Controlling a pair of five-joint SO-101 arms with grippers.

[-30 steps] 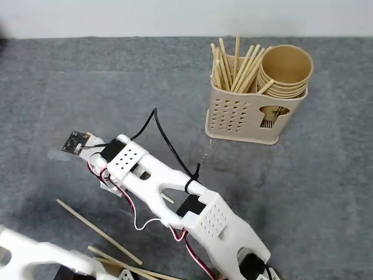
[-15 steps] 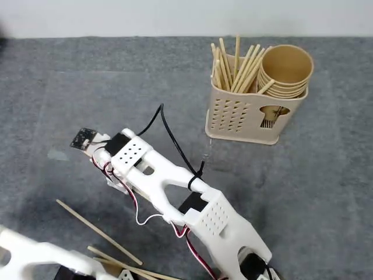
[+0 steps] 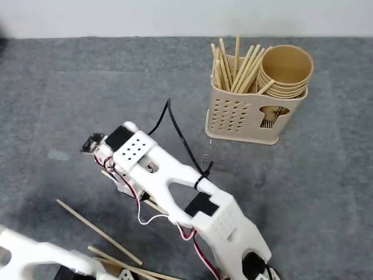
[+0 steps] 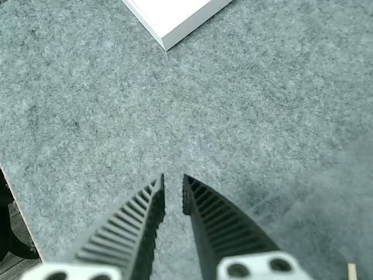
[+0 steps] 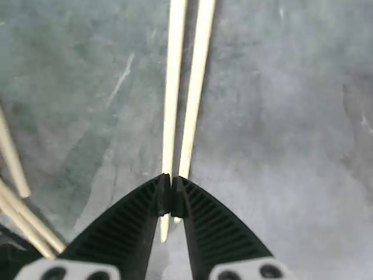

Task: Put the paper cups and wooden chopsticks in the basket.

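**Right arm shifted toward the basket side, over two loose chopsticks**

Over the preceding second, the right arm (image 3: 175, 181) swung its wrist a little toward the basket's side of the table (image 3: 70, 87), and the black cable (image 3: 178, 131) above it arched higher. The basket, its contents and the loose sticks nearest the left arm kept their places.

The right hand (image 5: 171, 189) pointed down at the table with its fingertips pressed together. Directly beneath them lay two chopsticks (image 5: 173, 87), side by side and nearly parallel. One stick's end showed just past the tips, but it could not be told whether the tips pinched either stick. More chopstick ends (image 5: 11, 160) lay near them at that view's edge.

The left hand (image 4: 173, 184) hovered over bare table, its fingers a narrow gap apart and holding nothing. A white panel (image 4: 172, 17) lay well beyond it. In the high view the left arm (image 3: 35, 254) sat at the near corner.

The basket (image 3: 236, 116) stood upright at the far side of the table, well apart from both arms. A nested stack of paper cups (image 3: 285, 87) filled one compartment, and a bundle of wooden chopsticks (image 3: 233, 64) stood on end in the other. Several loose chopsticks (image 3: 99, 230) lay flat on the table between the two arms.
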